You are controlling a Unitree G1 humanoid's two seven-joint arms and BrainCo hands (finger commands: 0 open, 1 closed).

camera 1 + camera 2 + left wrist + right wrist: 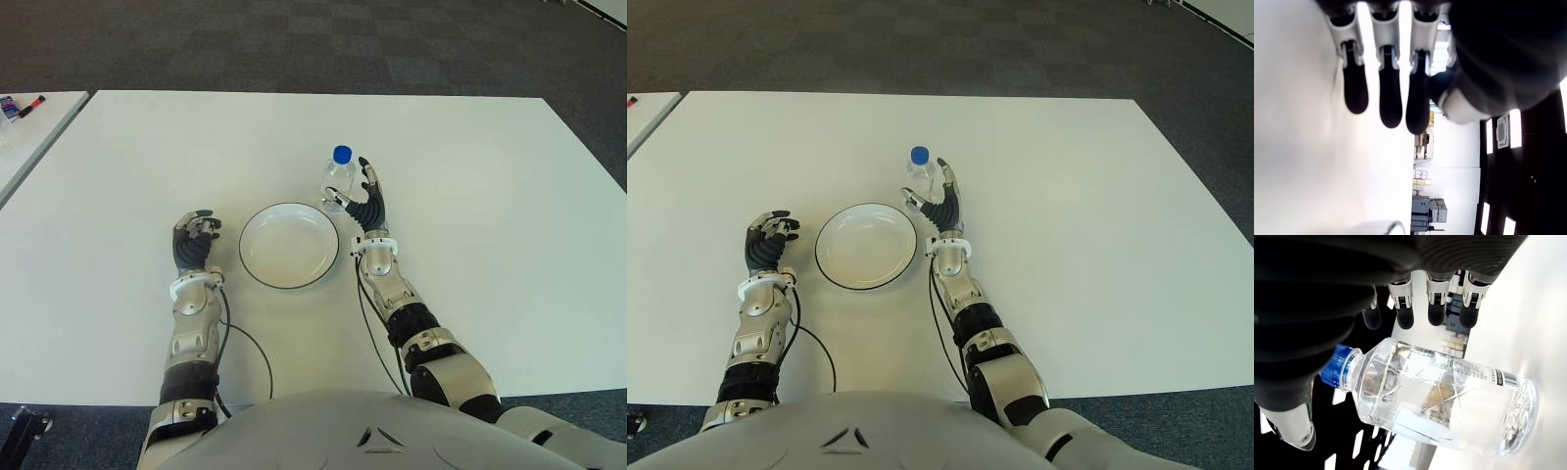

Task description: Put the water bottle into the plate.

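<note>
A clear water bottle point(339, 176) with a blue cap point(342, 154) stands upright on the white table point(470, 196), just beyond the right rim of a white plate with a dark edge point(289, 245). My right hand point(364, 201) is right beside the bottle on its right, fingers spread and extended past it, thumb near its base. In the right wrist view the bottle point(1435, 399) fills the space under the straight fingers point(1436, 313), which do not close on it. My left hand point(195, 238) shows left of the plate with curled fingers, holding nothing.
A second white table point(29, 127) stands at the far left with small coloured items point(20, 106) on it. Dark carpet lies beyond the far edge. A thin black cable point(250, 343) runs from my left wrist toward my body.
</note>
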